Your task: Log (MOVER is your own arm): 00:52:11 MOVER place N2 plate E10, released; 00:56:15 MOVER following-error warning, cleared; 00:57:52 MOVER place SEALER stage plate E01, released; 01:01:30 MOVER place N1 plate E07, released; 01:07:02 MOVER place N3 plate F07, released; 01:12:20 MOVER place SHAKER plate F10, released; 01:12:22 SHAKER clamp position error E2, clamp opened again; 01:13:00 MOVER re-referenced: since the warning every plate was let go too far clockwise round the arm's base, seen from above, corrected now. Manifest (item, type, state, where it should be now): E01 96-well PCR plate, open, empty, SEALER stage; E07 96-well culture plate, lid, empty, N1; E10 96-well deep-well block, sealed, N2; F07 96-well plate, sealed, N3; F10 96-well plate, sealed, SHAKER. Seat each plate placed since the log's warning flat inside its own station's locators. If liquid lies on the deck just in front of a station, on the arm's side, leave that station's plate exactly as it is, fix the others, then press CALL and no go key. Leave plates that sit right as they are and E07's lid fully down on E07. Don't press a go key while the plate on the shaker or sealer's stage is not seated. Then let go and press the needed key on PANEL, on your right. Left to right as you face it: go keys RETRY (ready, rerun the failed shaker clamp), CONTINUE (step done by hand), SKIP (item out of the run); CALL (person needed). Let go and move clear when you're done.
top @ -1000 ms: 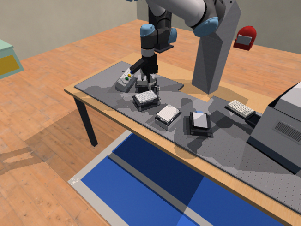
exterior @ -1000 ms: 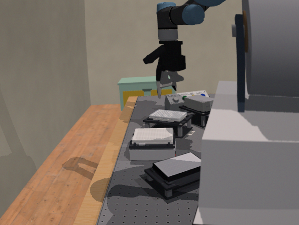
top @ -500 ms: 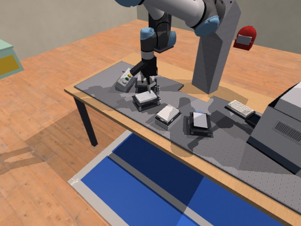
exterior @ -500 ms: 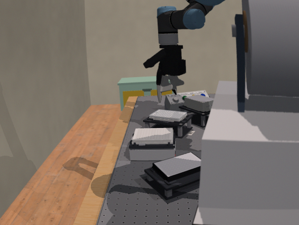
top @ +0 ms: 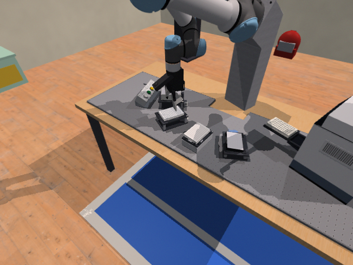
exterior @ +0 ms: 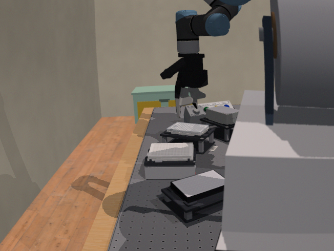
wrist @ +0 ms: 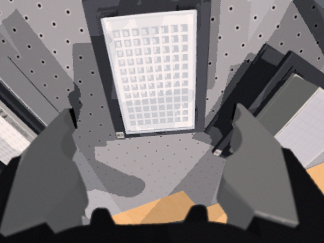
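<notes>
My gripper (top: 175, 101) is open and empty. It hangs above the deck just behind the lidded white culture plate (top: 171, 113), on the arm's side. In the wrist view the plate (wrist: 154, 74) lies ahead of the fingers on its dark nest, looking slightly turned. The grey deep-well block (exterior: 222, 113) stands beside it, also in the wrist view (wrist: 295, 114). The shaker carries a white sealed plate (exterior: 170, 151). A sealed plate (top: 234, 141) (exterior: 198, 186) on the third nest sits skewed and tilted. An open PCR plate (top: 281, 126) lies on the sealer stage.
The key panel (top: 147, 94) stands at the deck's left end, close to my gripper. A small blue patch (top: 232, 131) shows on the deck at the arm-side edge of the third nest. The large sealer (top: 328, 153) fills the right end. The arm's pedestal (top: 250, 65) rises behind the deck.
</notes>
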Available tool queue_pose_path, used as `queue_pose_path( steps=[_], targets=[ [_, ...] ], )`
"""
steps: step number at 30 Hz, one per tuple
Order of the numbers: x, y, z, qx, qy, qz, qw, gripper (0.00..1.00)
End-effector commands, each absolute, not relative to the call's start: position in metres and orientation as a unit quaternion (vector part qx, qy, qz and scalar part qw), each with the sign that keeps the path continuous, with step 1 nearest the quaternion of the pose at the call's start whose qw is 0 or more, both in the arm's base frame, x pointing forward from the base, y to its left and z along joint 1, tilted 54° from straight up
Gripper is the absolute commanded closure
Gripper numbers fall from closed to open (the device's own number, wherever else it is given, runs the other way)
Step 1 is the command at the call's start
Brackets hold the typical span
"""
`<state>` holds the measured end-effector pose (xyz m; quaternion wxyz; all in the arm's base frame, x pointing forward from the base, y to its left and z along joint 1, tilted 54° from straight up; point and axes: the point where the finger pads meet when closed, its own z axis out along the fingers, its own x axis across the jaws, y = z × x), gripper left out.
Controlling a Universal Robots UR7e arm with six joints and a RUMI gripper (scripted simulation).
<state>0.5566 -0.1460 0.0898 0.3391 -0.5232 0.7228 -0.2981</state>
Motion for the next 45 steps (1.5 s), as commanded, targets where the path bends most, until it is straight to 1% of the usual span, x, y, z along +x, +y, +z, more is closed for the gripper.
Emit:
queue_pose_path(
  steps=[1, 35, 45],
  targets=[
    [0.557, -0.146, 0.09, -0.523, 0.723, -0.299, 0.339, 0.18],
    [0.557, -0.146, 0.09, -0.523, 0.723, -0.299, 0.339, 0.18],
    [0.543, -0.145, 0.1, -0.523, 0.723, -0.299, 0.339, 0.18]
  ],
)
